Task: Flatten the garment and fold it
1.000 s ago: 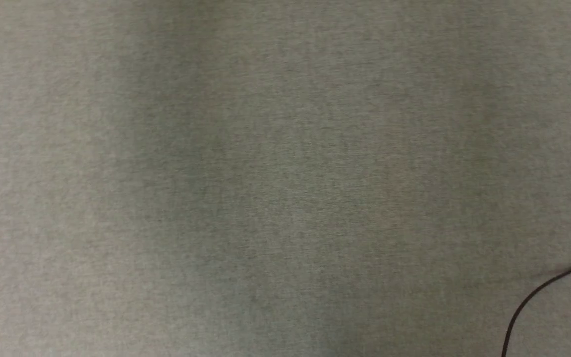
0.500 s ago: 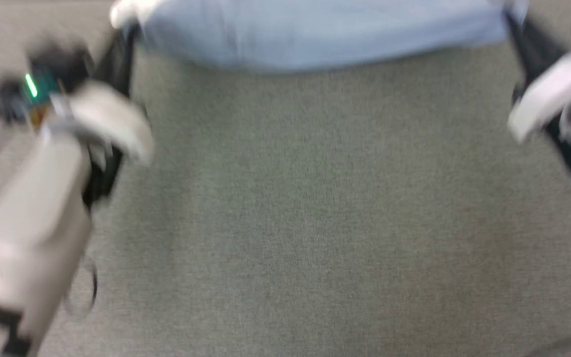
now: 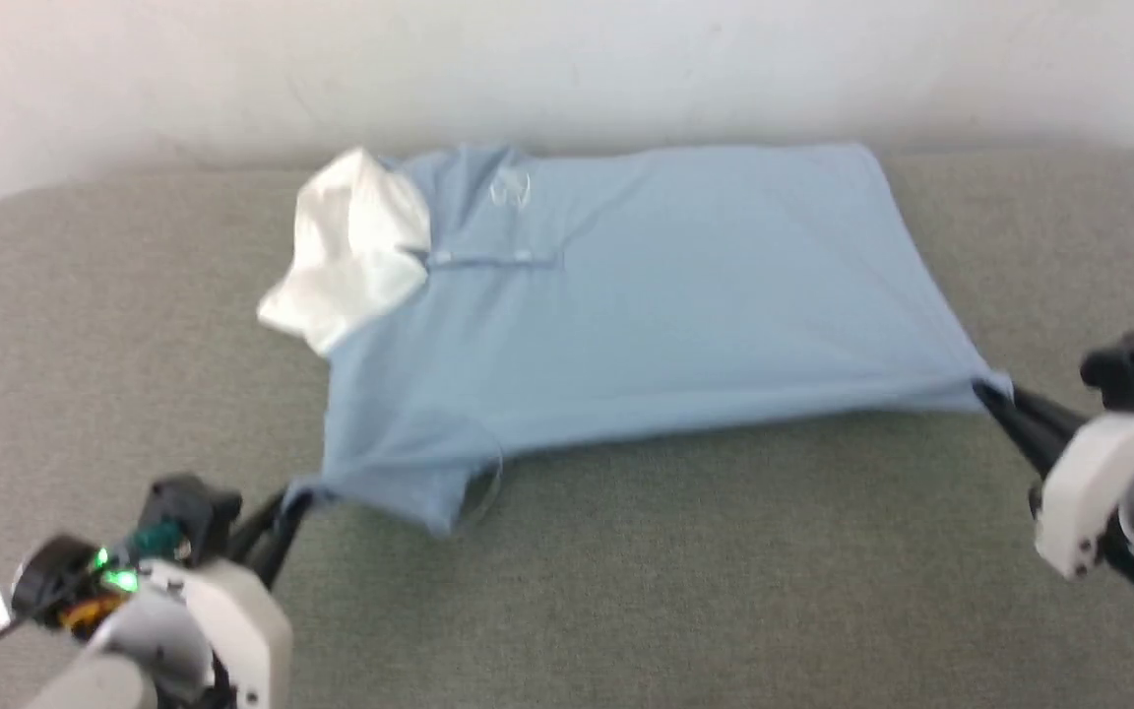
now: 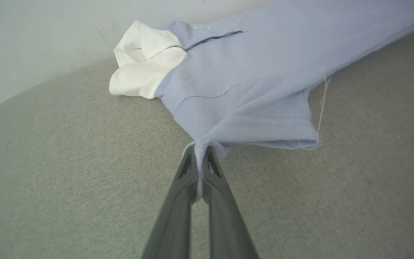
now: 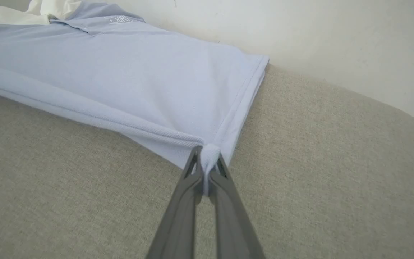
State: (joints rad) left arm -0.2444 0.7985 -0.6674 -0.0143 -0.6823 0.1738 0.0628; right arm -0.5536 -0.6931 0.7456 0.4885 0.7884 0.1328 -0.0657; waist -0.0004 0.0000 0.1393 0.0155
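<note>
The garment [image 3: 626,295] lies spread on the grey fabric worktop [image 3: 626,591], collar [image 3: 350,246] toward the robot's left. The left gripper [image 3: 293,504] is clamped on its near sleeve corner, the right gripper [image 3: 988,394] on its near hem corner

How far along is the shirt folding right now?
Mostly flattened: the shirt lies spread on the grey cushion, collar to the robot's left. In hand: the left claw pinches the near sleeve's edge, the right claw a hem corner. Left: the folds, none visible yet.
</note>
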